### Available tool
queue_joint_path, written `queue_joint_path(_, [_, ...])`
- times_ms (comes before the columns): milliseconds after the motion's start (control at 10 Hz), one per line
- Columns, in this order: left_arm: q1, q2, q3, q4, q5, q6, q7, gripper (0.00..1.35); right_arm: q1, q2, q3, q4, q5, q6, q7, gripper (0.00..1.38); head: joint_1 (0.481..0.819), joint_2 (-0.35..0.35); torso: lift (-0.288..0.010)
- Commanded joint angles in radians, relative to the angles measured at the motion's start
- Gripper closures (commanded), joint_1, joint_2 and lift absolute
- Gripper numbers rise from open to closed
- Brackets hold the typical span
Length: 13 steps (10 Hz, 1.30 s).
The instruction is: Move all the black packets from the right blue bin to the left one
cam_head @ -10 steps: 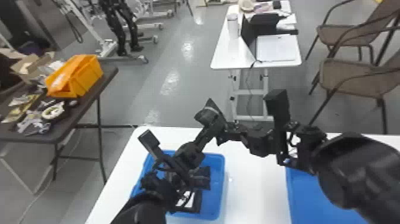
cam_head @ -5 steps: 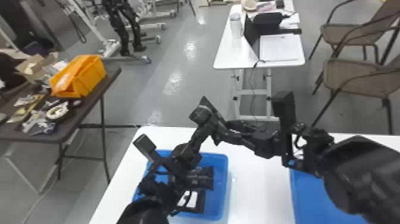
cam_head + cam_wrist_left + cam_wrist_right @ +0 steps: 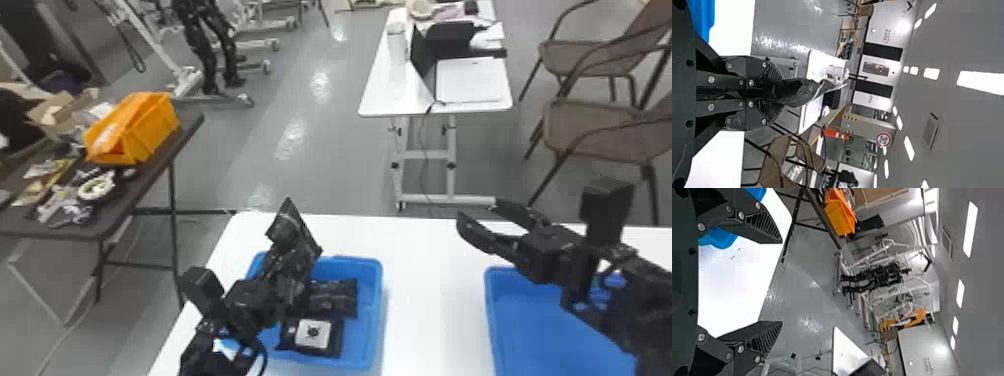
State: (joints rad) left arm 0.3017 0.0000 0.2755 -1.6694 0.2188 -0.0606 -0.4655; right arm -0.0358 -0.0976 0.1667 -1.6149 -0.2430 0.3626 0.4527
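Observation:
My left gripper [image 3: 281,250] is over the left blue bin [image 3: 371,320], holding a black packet [image 3: 300,227] up above the bin's far side. In the left wrist view the gripper [image 3: 775,92] is shut on that black packet [image 3: 803,91]. Inside the left bin lie a dark packet [image 3: 332,298] and, nearer, a black packet with a white label [image 3: 312,334]. Above the far edge of the right blue bin [image 3: 530,320], my right gripper [image 3: 477,220] stands open, its fingers pointing toward the left; the right wrist view shows the gripper [image 3: 781,282] with nothing between its fingers.
Both bins stand on a white table [image 3: 425,260], a gap between them. A dark side table [image 3: 150,170] with an orange bin [image 3: 145,130] is at the left. Farther back are another white table [image 3: 375,90] and brown chairs [image 3: 590,130].
The right gripper has drawn away to the right from the packet and opened. The left gripper keeps the packet and has shifted slightly toward the left bin.

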Motion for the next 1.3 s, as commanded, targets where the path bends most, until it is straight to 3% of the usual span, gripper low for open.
queue_joint_path(0, [0.02,-0.003,0.008,0.002,-0.033,-0.015,0.001,1.04,0.071,0.004,-0.072,-0.053,0.007,0.013,0.0,0.32,0.695,0.252,0.0])
queue_joint_path(100, [0.028,-0.003,-0.002,0.002,-0.041,-0.047,-0.008,0.6,0.108,0.004,-0.107,-0.086,0.025,0.009,0.0,0.32,0.695,0.234,0.0])
queue_joint_path(200, [0.017,-0.003,-0.018,0.002,-0.032,-0.044,-0.038,0.18,0.154,0.004,-0.128,-0.117,0.064,-0.077,-0.002,0.32,0.695,0.225,0.0])
queue_joint_path(300, [-0.001,-0.003,-0.03,0.0,-0.038,-0.074,-0.073,0.07,0.211,0.007,-0.148,-0.157,0.096,-0.146,-0.048,0.32,0.695,0.198,0.0])
queue_joint_path(400, [-0.001,-0.003,-0.049,-0.015,-0.041,-0.133,-0.068,0.13,0.278,0.01,-0.162,-0.198,0.117,-0.221,-0.111,0.32,0.695,0.157,0.0])
queue_joint_path(600, [0.096,-0.003,0.04,-0.136,-0.15,-0.166,-0.041,0.15,0.41,0.015,-0.185,-0.266,0.133,-0.303,-0.175,0.32,0.695,0.1,0.0])
queue_joint_path(800, [0.243,-0.003,0.067,-0.21,-0.148,-0.156,-0.01,0.15,0.542,0.026,-0.216,-0.332,0.139,-0.301,-0.178,0.32,0.695,0.137,0.0])
queue_joint_path(1000, [0.315,-0.003,0.074,-0.283,-0.2,-0.113,-0.005,0.15,0.663,0.059,-0.243,-0.379,0.142,-0.298,-0.189,0.32,0.695,0.153,0.0])
queue_joint_path(1100, [0.343,-0.003,0.067,-0.311,-0.22,-0.097,0.047,0.15,0.732,0.099,-0.253,-0.415,0.185,-0.298,-0.258,0.32,0.695,0.15,0.0])
queue_joint_path(1200, [0.35,-0.003,0.074,-0.313,-0.216,-0.097,0.07,0.17,0.754,0.099,-0.276,-0.418,0.209,-0.306,-0.263,0.32,0.695,0.143,0.0])
